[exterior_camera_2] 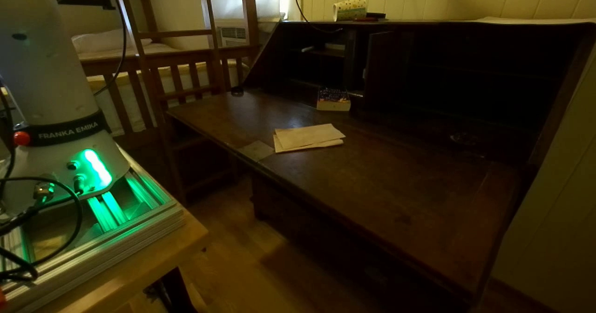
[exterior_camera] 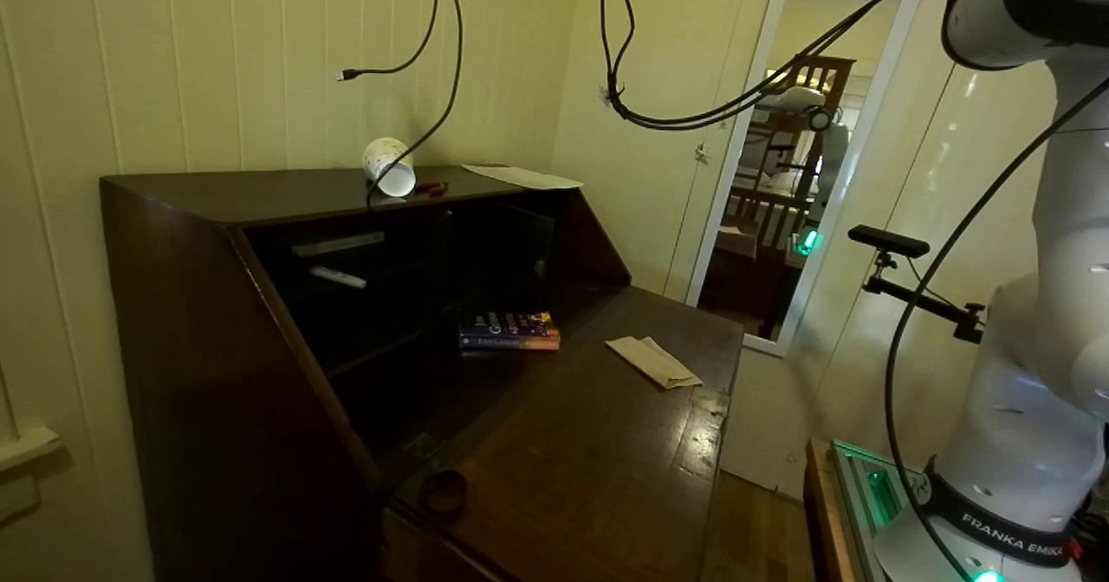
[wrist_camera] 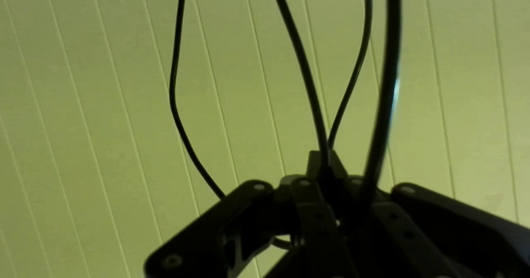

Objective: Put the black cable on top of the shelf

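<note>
The black cable (exterior_camera: 459, 36) hangs in loose strands from above the frame in an exterior view. Its plug (exterior_camera: 348, 74) dangles in the air, and a lower strand reaches the front edge of the shelf's top beside a cup. In an exterior view a strand of the cable (exterior_camera_2: 298, 3) curves down across that edge. The shelf (exterior_camera: 217, 199) is a dark brown cabinet, also seen in an exterior view (exterior_camera_2: 396, 187). My gripper (wrist_camera: 327, 158) shows only in the wrist view, fingertips together with cable strands (wrist_camera: 304, 65) running into them. Both exterior views leave the gripper out of frame.
On the shelf's top lie a tipped white cup (exterior_camera: 388, 166), a small red object (exterior_camera: 431, 189) and a paper sheet (exterior_camera: 524, 177). A book (exterior_camera: 509, 331), folded brown paper (exterior_camera: 656, 363) and a dark ring (exterior_camera: 443, 491) lie lower. Arm cords (exterior_camera: 693, 121) droop at right.
</note>
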Controlling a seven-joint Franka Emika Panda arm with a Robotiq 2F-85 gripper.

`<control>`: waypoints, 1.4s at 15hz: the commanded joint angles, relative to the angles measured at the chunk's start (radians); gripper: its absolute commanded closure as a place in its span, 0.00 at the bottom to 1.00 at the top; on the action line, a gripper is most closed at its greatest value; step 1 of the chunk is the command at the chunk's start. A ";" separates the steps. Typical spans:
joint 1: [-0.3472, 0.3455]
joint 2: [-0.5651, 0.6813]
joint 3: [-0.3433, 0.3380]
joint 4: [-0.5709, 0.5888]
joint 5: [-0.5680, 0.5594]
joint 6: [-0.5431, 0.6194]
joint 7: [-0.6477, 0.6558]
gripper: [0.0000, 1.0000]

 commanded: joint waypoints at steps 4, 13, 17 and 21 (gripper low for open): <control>0.055 0.210 0.039 0.277 -0.007 0.153 -0.065 0.99; 0.100 0.449 0.086 0.635 0.008 0.239 -0.196 0.99; 0.086 0.511 0.097 0.655 0.057 0.190 -0.155 0.99; 0.057 0.530 0.171 0.634 0.142 0.079 -0.180 0.99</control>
